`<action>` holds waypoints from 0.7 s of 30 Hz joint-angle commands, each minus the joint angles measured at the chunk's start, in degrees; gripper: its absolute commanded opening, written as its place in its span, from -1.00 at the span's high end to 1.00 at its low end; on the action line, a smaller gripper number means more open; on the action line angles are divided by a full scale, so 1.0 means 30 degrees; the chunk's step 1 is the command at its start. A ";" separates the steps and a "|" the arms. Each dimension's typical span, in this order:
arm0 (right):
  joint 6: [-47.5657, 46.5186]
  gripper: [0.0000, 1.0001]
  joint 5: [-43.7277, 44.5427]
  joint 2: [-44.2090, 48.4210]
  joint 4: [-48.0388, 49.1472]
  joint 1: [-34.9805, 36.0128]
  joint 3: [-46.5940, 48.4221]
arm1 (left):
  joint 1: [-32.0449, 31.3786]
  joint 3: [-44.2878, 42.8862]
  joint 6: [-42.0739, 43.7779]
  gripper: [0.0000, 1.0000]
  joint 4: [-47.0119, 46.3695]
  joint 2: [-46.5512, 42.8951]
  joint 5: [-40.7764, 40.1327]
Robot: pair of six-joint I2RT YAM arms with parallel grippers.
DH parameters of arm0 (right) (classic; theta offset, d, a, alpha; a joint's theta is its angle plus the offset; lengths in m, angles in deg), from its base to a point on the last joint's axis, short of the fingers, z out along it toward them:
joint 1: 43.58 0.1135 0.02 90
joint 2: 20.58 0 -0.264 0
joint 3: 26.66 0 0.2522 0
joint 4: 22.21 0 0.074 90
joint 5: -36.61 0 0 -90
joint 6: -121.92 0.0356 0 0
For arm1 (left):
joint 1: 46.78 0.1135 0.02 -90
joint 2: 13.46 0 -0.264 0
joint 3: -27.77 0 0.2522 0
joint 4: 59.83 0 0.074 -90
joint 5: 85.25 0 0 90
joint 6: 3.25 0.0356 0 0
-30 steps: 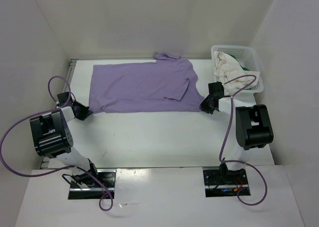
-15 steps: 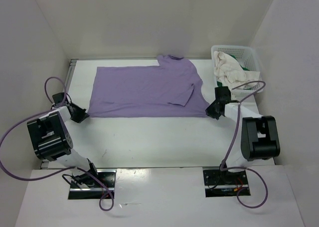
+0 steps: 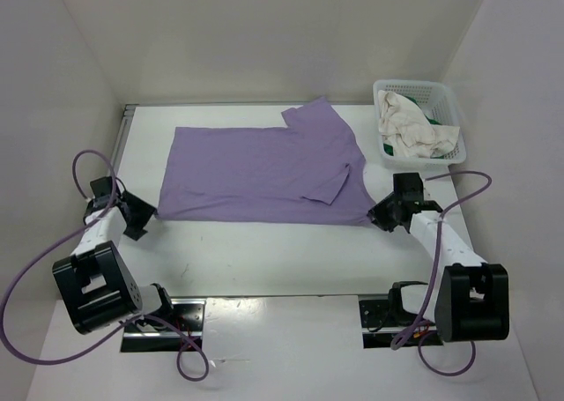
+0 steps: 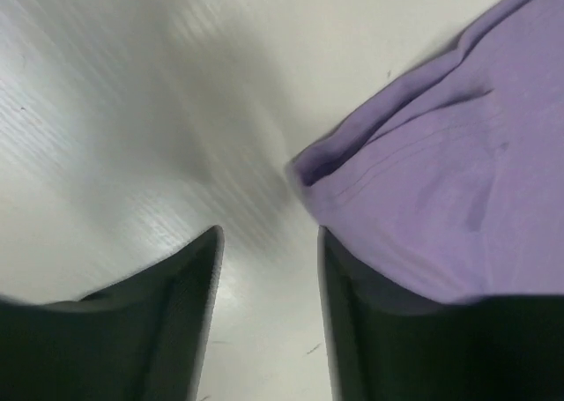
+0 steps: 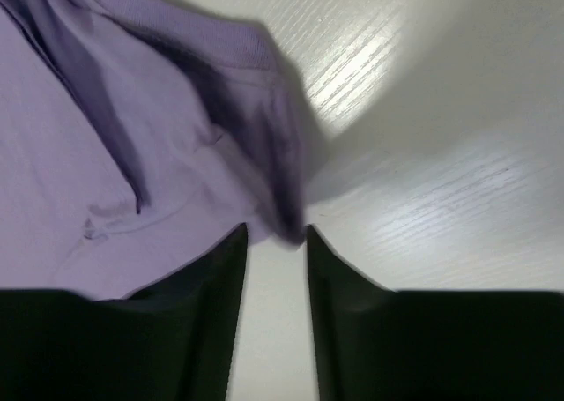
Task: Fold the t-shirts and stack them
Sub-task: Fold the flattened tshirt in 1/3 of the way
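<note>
Since a second ago both arms have drawn back toward the near edge of the table (image 3: 264,251), and the lavender shirt (image 3: 256,172) has come nearer with them, its near hem now lying straighter and lower across the white surface. The shirt is the largest thing there. It is spread flat in the middle of the table with its hem to the left and its neck to the right. One sleeve is folded in over the body near the right end, and the other pokes out at the far edge. At the far right corner stands the white lattice basket (image 3: 451,101), close beside the spread shirt. The cream shirt (image 3: 410,132) is bunched inside the basket, and a sliver of the green shirt (image 3: 437,117) shows behind it. The left gripper (image 3: 145,214) sits low at the near left corner of the lavender shirt. In its wrist view (image 4: 269,242) the fingers stand apart over bare table, and the cloth corner lies just ahead, beside one fingertip rather than between them. The right gripper (image 3: 374,216) rests at the near right corner. Its wrist view (image 5: 278,233) shows a narrow gap between the fingers with table visible through it, and the shirt's edge ends right at the fingertips, unclamped.
</note>
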 commanded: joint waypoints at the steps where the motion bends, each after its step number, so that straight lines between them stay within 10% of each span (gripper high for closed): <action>1: 0.0439 0.17 0.0346 0.1201 -0.0562 -0.0143 -0.0009 | 0.0140 -0.0040 -0.0401 -0.53 0.0714 -0.0459 -0.0569; 4: -0.0056 0.03 -0.0295 0.1848 -0.0386 -0.0143 0.0226 | 0.0140 -0.0830 0.0065 -0.97 0.0511 -0.0664 -0.0105; 9: -0.1374 0.07 -0.1234 0.1763 0.0024 -0.0143 0.2038 | -0.0853 -0.1888 0.0273 -1.00 -0.0397 -0.1101 0.0659; 11: -0.2341 0.48 -0.1526 0.0913 0.0780 0.0265 0.3003 | -0.1962 -0.1888 0.0566 -0.68 -0.1217 -0.1277 0.1214; 14: -0.2781 0.83 -0.1936 -0.1222 0.2010 0.1841 0.3884 | -0.3254 -0.1888 0.0771 0.42 -0.2359 -0.1775 0.1044; 21: -0.2988 0.88 -0.2320 -0.5912 0.4852 0.5276 0.4738 | -0.7851 -0.2677 0.0976 0.65 -0.3095 0.0709 0.0603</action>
